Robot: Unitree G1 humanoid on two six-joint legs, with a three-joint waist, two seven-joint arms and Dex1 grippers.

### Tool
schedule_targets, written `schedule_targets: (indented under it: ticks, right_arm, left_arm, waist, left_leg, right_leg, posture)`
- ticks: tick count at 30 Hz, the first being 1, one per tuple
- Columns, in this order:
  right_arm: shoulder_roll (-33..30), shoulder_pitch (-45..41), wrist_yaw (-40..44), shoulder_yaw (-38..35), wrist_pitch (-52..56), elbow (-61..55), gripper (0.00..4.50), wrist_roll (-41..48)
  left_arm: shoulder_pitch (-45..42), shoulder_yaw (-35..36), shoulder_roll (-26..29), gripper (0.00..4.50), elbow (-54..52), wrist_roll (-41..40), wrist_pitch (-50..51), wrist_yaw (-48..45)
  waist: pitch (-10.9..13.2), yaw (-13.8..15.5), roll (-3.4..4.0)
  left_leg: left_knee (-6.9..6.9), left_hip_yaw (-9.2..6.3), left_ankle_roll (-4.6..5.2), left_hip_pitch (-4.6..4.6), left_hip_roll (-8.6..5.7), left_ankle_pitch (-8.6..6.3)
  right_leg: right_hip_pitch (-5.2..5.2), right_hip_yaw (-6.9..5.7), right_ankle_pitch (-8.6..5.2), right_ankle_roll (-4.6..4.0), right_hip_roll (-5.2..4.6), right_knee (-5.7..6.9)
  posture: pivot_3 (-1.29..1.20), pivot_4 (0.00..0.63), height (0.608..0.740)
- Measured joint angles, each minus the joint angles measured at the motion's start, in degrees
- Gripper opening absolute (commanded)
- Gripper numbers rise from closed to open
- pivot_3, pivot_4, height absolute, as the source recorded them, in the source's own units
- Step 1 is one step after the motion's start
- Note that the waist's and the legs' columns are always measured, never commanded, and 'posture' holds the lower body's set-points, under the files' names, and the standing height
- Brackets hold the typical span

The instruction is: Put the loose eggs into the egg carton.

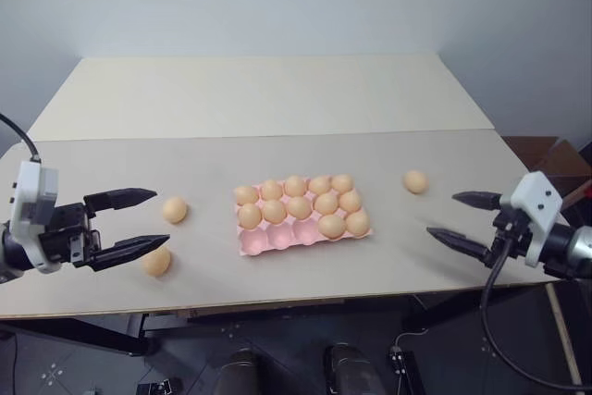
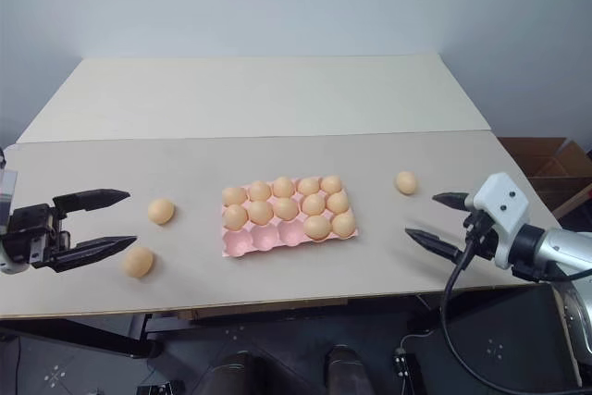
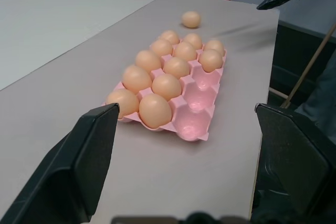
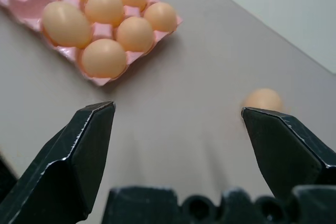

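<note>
I see the carton mid-desk with three near cups bare. Two eggs lie left by my released left tool, one egg right, near my released right tool; neither grasps anything.
</note>
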Motion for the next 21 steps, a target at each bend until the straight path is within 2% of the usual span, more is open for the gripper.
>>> schedule_targets:
  ticks: [7,9,13,16,18,21]
  right_arm:
    - [9.51,-20.36,-15.35,15.09,8.19,16.79,4.48,-10.24]
    - [11.51,-24.36,-17.69,17.47,8.33,22.52,4.48,-12.47]
    - [15.37,-32.53,-23.00,20.63,6.76,36.35,4.48,-17.86]
    - [16.90,-35.09,-24.35,21.81,5.03,43.19,4.48,-20.19]
    - [17.54,-36.09,-24.77,22.05,4.31,46.73,4.12,-21.12]
    - [18.06,-36.75,-24.74,22.10,2.98,48.43,3.34,-21.74]
  left_arm:
    - [-3.57,-3.32,-0.57,4.50,1.23,0.30,-1.08,-0.07]
    - [-3.91,-4.03,-0.67,4.50,1.34,0.52,-1.15,-0.11]
    - [-3.96,-4.25,-0.80,4.50,1.50,1.12,-1.20,-0.14]
    - [-3.10,-3.98,-0.87,4.50,1.24,1.15,-1.20,-0.15]
    - [-2.10,-3.76,-0.98,4.50,0.84,1.15,-1.21,-0.11]
    - [-1.13,-3.17,-1.06,4.50,0.32,1.13,-1.21,0.06]
  waist:
    - [0.00,-0.09,0.01]
    - [0.00,-0.06,0.01]
    - [0.00,0.10,0.01]
    - [0.00,0.05,0.01]
    - [0.00,-0.07,0.01]
    - [-0.01,-0.16,0.02]
  left_leg:
    - [-0.06,0.02,0.01,-0.22,-0.06,0.00]
    - [-0.06,0.02,0.01,-0.37,-0.09,0.00]
    - [-0.03,0.01,0.01,-0.59,-0.10,0.01]
    - [-0.03,0.01,0.01,-0.64,-0.10,0.02]
    - [-0.03,0.01,0.01,-0.64,-0.10,0.02]
    - [-0.03,-0.01,0.01,-0.62,-0.08,0.02]
  right_leg:
    - [-0.21,0.05,0.26,-0.31,0.03,0.01]
    - [-0.34,0.07,0.45,0.04,0.02,0.00]
    - [-0.53,0.07,0.50,0.10,0.02,0.00]
    - [-0.57,0.07,0.51,0.11,0.02,0.01]
    - [-0.57,0.07,0.52,0.12,0.02,0.01]
    - [-0.56,0.07,0.54,0.14,0.05,0.05]
  posture:
    - [0.00,0.150,0.740]
    - [0.00,0.150,0.740]
    - [0.00,0.150,0.740]
    - [0.00,0.150,0.740]
    - [0.00,0.150,0.740]
    - [0.00,0.150,0.740]
